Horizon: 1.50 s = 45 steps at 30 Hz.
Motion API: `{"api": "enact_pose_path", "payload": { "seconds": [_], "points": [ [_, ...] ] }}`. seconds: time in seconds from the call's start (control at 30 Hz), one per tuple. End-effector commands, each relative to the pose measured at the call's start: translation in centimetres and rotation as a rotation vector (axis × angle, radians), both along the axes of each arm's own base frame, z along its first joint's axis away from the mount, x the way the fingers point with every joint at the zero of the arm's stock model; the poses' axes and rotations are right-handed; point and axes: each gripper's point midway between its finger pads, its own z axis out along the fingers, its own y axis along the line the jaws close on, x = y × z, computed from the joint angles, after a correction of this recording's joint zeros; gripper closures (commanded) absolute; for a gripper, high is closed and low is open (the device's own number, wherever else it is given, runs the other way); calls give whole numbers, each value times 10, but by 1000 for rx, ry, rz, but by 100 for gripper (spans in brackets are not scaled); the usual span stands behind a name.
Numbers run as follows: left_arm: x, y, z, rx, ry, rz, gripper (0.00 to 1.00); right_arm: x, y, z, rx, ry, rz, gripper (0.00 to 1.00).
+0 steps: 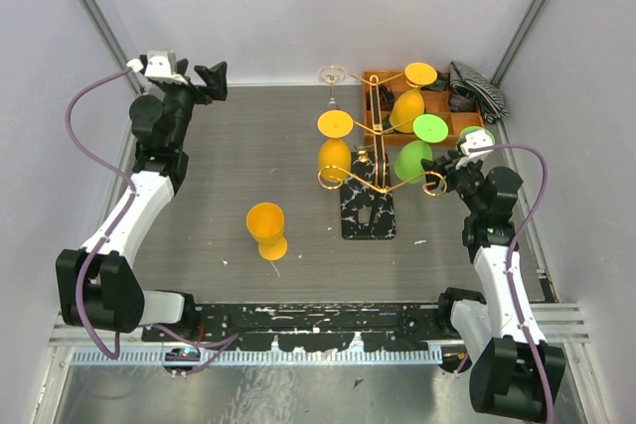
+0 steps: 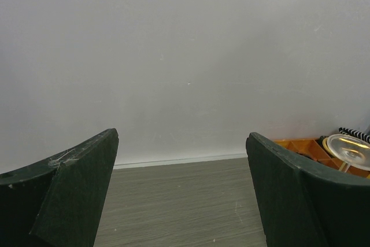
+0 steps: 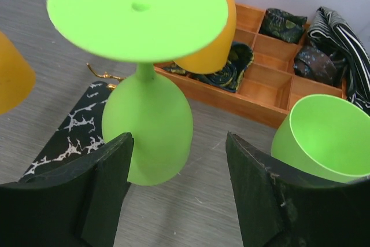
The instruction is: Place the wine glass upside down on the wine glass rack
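The gold wire wine glass rack [image 1: 370,178] stands on its marbled base [image 1: 368,213] at the table's middle right. Two yellow glasses [image 1: 335,149] and a green glass [image 1: 415,151] hang on it upside down, feet up. A yellow wine glass [image 1: 266,229] stands free on the table to the left of the rack. My right gripper [image 1: 444,174] is open and empty just right of the hanging green glass [image 3: 147,120]. A second green glass [image 3: 324,137] is at its right finger. My left gripper [image 1: 214,81] is open and empty at the far left, facing the back wall.
An orange compartment tray [image 1: 445,116] holding dark cloth sits behind the rack, with striped fabric [image 1: 482,91] at its right. A clear glass [image 1: 332,76] also hangs upside down at the rack's back left; its foot shows in the left wrist view [image 2: 350,148]. White walls enclose the table.
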Motion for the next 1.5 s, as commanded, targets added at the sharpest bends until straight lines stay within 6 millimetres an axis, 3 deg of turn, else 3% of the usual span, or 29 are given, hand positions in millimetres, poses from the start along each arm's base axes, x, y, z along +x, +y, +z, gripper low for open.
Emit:
{"api": "enact_pose_path", "payload": {
  "seconds": [0.0,0.27,0.47,0.57,0.73,0.87,1.0,1.13,1.27,1.47],
  "points": [
    [-5,2,9,26,-25,5,2,-1,-15,17,-54,-33,-80,29],
    [-5,-1,12,50,-12,-13,2,-9,-60,24,-112,-3,-333,29],
    [0,-4,6,70,21,-22,2,-7,-99,56,-152,2,-542,26],
    [0,-4,2,72,38,-23,2,-4,-107,81,-176,-31,-579,23],
    [-2,-4,-6,101,69,-27,2,6,-120,101,-167,-35,-647,17],
    [-5,-5,-15,129,104,-38,2,21,-128,91,-126,54,-687,15],
    [-10,-19,-27,186,155,-125,2,46,-122,67,-56,180,-642,15],
    [-17,-33,-38,222,197,-218,2,67,-115,57,-7,254,-595,15],
    [-22,-34,-46,231,220,-228,2,75,-127,50,24,321,-645,15],
    [-25,-30,-51,252,232,-216,2,71,-160,33,129,384,-749,17]
  ]
}}
